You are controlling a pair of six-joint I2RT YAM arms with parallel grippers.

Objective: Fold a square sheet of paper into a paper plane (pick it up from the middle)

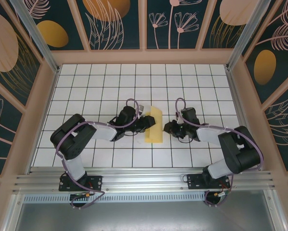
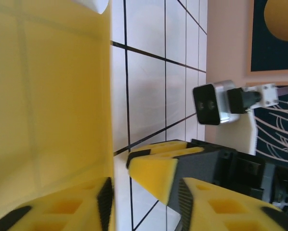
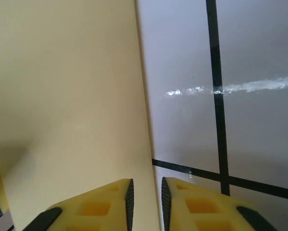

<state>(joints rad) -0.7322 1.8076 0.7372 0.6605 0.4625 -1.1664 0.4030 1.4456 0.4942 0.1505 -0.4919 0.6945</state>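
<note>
Your right gripper (image 3: 145,185) has its jaws a narrow slit apart. The right long edge of the folded yellow paper (image 1: 154,126) runs straight into that slit, and with the gap showing I judge it unpinched. Your left gripper (image 1: 145,122) stands wider, with 1 finger over the paper's left edge. The paper lies mid-table (image 1: 110,82) between the 2 grippers. Its long axis points away from the bases, so each arm meets a long edge side-on.

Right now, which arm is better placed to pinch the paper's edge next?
Probably right: the right gripper straddles the yellow paper at its long edge, jaws nearly together. The left gripper stands open wider.
</note>
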